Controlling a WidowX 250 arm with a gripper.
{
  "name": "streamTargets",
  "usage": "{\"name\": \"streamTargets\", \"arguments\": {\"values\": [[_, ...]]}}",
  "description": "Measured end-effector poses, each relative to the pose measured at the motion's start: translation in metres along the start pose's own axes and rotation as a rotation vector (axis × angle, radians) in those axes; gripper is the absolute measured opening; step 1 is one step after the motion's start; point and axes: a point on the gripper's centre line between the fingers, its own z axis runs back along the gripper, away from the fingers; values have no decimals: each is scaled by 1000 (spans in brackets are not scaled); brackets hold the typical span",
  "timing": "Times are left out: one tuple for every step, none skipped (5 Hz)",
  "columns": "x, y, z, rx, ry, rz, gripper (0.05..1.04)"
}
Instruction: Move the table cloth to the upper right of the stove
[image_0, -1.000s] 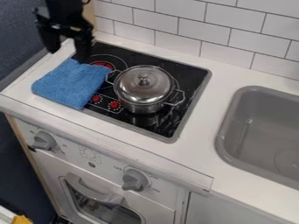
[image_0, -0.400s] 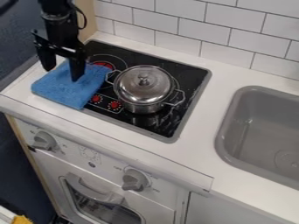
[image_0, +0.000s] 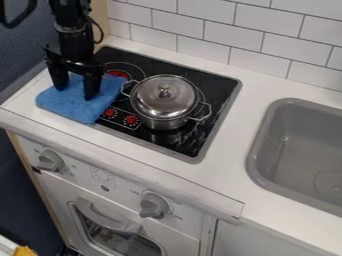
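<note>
Table cloth (image_0: 77, 107) lies at the left side of the stove (image_0: 215, 92), part on the black top, part on the white counter (image_0: 257, 82). Pincer (image_0: 75, 94) is pointing down over its back half, fingers apart, no fabric pinched as far as we can see. Contact with the cloth: we can't tell from this angle.

Key relation: cloth is below the pincer, and most of its bare area runs out toward the front edge of the counter. Near-square patch, so we see no clear long axis to line up with. Finger spread runs left to right across it, roughly along the counter's front edge. Only one arm, so no choice of side.

Our read: pre-grasp. Next we'd want a small drop if there's a gap, then close to bunch up a fold, and check it holds before lifting. Thin soft stuff, so shallow closing could just skim the surface.

Goal is across the stove, to the right and back. Pot (image_0: 153, 107) stands in between, its left handle (image_0: 127, 86) just beside the cloth. We'd lift high enough that the hanging corners clear the lid, or go round behind.
</note>
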Motion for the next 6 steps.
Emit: {"name": "streamTargets", "arguments": {"values": [[6,2,-1,-6,11,4,1001],[17,4,-2,-15,10,12,1001],[31,0,1,-39,-9,24,1001],[49,-10,4,-60,-16,27,1001],[65,-24,7,-45,-30,15,1001],[75,-45,10,-40,-39,-22,1001]]}}
